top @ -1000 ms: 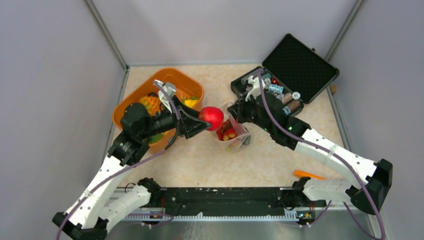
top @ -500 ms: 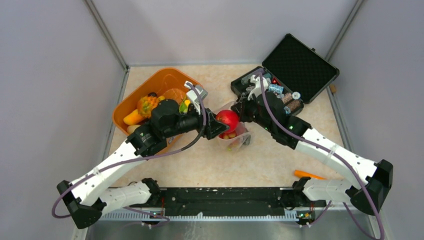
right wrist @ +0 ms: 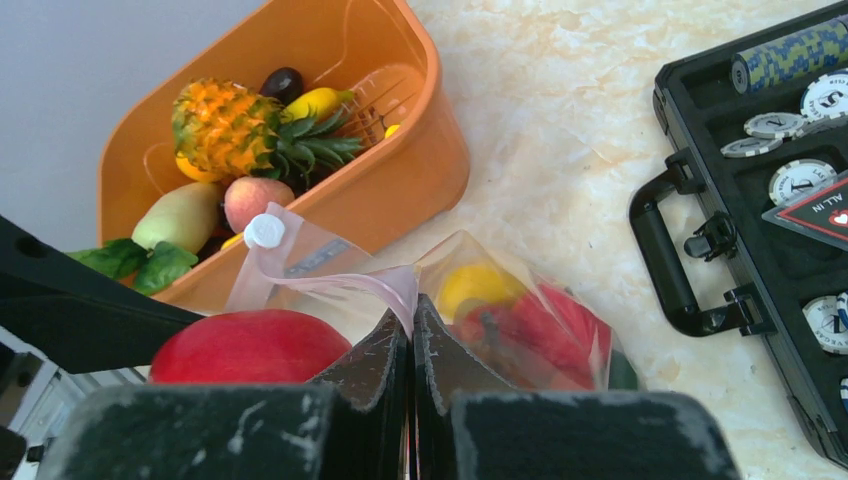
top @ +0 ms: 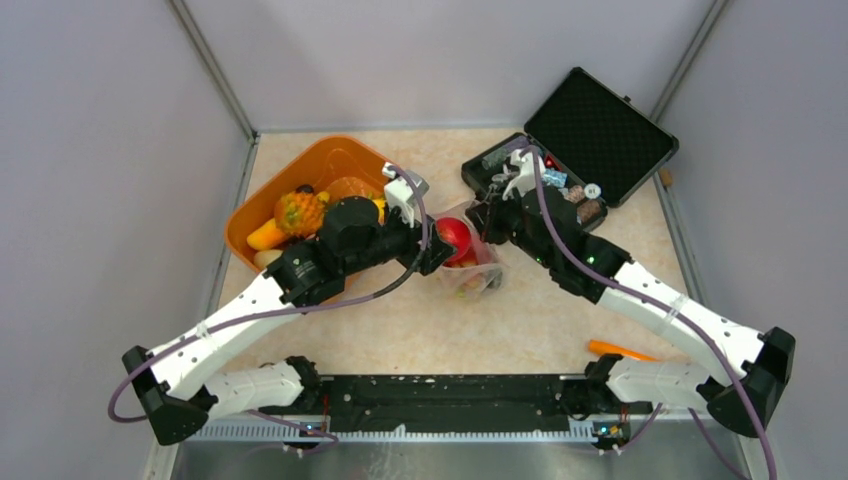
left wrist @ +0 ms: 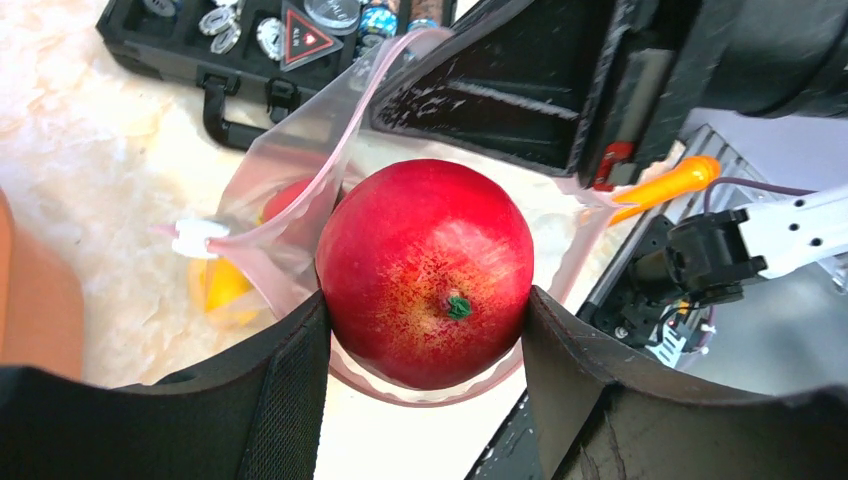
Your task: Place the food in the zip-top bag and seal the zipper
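My left gripper [top: 440,252] [left wrist: 425,320] is shut on a red apple [top: 454,237] [left wrist: 425,270] and holds it at the open mouth of the clear zip-top bag [top: 478,275] [left wrist: 290,190]. The apple also shows in the right wrist view [right wrist: 250,345]. My right gripper [top: 484,222] [right wrist: 411,315] is shut on the bag's pink zipper edge [right wrist: 340,283] and holds the mouth up. Inside the bag [right wrist: 520,310] lie yellow and red toy pieces. More food, a pineapple [right wrist: 235,125], a pear and a small apple, sits in the orange basket [top: 300,175] [right wrist: 400,190].
An open black case [top: 590,140] [right wrist: 760,200] with chips and tokens stands at the back right, close behind the bag. An orange object [top: 618,349] lies near the right arm's base. Grey walls enclose the table on three sides.
My left arm has swung right from the basket, carrying the apple to the bag's mouth. My right gripper has kept its hold on the zipper edge.
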